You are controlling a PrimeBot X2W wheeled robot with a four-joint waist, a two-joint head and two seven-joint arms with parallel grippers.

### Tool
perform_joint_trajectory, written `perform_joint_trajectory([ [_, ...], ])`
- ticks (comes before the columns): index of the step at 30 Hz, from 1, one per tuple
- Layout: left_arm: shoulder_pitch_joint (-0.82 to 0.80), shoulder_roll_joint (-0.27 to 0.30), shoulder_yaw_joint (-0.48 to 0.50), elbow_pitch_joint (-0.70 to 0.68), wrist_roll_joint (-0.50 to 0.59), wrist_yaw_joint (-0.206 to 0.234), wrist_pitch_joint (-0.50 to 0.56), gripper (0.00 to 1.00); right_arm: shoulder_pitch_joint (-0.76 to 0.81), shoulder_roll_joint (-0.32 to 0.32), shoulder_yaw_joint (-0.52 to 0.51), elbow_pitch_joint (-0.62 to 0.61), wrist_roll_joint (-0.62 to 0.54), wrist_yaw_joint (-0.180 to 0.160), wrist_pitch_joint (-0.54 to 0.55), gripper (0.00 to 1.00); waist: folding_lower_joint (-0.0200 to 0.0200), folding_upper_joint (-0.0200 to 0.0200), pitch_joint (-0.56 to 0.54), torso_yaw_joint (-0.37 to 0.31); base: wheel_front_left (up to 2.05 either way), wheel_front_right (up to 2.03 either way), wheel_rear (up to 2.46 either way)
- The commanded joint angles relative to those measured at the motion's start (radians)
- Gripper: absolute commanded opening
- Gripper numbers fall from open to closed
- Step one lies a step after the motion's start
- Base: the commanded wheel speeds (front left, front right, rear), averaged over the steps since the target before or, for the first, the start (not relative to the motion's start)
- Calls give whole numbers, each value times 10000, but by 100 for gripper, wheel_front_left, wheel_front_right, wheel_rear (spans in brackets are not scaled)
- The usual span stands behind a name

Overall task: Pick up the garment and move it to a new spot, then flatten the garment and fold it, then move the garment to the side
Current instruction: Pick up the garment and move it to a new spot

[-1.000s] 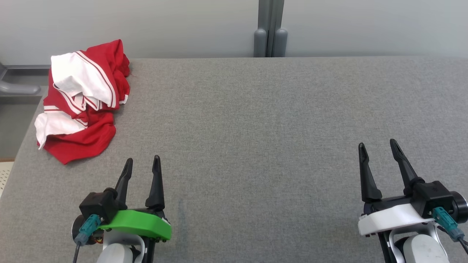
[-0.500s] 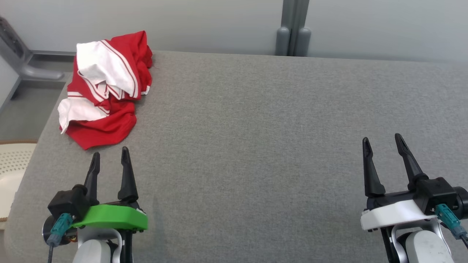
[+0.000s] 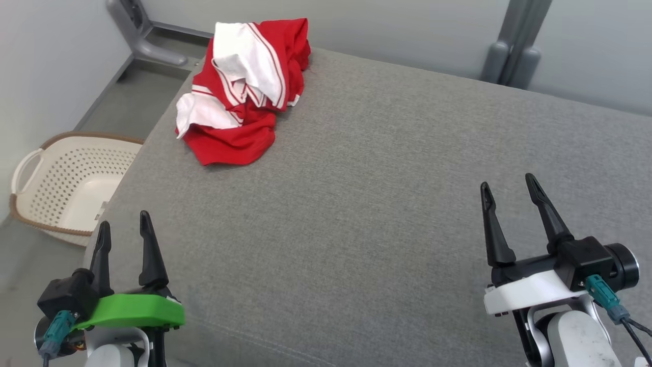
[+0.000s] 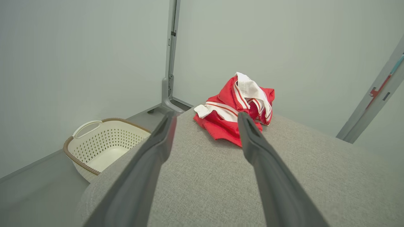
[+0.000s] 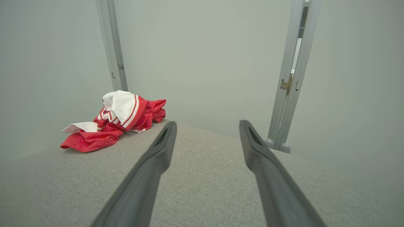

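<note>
The garment [image 3: 239, 97] is a crumpled red piece with white panels and stripes, heaped at the far left corner of the grey table [image 3: 382, 204]. It also shows in the left wrist view as the garment [image 4: 233, 110] and in the right wrist view as the garment [image 5: 113, 121]. My left gripper [image 3: 125, 227] hovers open near the table's front left edge, well short of the cloth. Over the front right, my right gripper [image 3: 507, 188] stands open with nothing between its fingers.
A cream perforated laundry basket [image 3: 66, 186] sits on the floor left of the table, seen too as the basket [image 4: 104, 143]. Grey frame posts [image 3: 509, 51] rise behind the far edge. Pale walls enclose the space.
The head camera has swung left, so the whole picture shifted right and the basket came into sight. Both grippers stay open; the garment lies as before.
</note>
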Motion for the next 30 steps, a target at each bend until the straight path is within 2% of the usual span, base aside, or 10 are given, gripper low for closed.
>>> perform_joint_trajectory([
  [1,127,-3,14,-45,71,-63,-6,100,-97,-37,49,31,-6,-7,-31,100,0,0,115,697,0,0,0],
  [7,-382,49,134,-87,119,-183,-6,100,-169,-42,54,-94,-121,-7,-31,100,0,0,317,775,0,0,0],
  [13,-2274,993,124,214,257,-434,270,100,-564,-43,8,-336,-475,-7,-31,100,0,0,1043,152,0,0,0],
  [18,-4567,2181,278,609,270,-561,1237,100,-1236,-43,65,-719,-882,-7,-31,100,0,0,2187,-883,0,0,0],
  [22,-6511,2696,193,1329,-43,-629,2433,100,-1687,-40,5,-1099,-1228,-7,-31,100,0,0,3110,-1655,0,0,0],
  [30,-8885,3028,-147,3341,-737,-750,4730,100,-1994,-34,-226,-1743,-1666,-7,-31,100,0,0,4460,-2502,0,0,0],
])
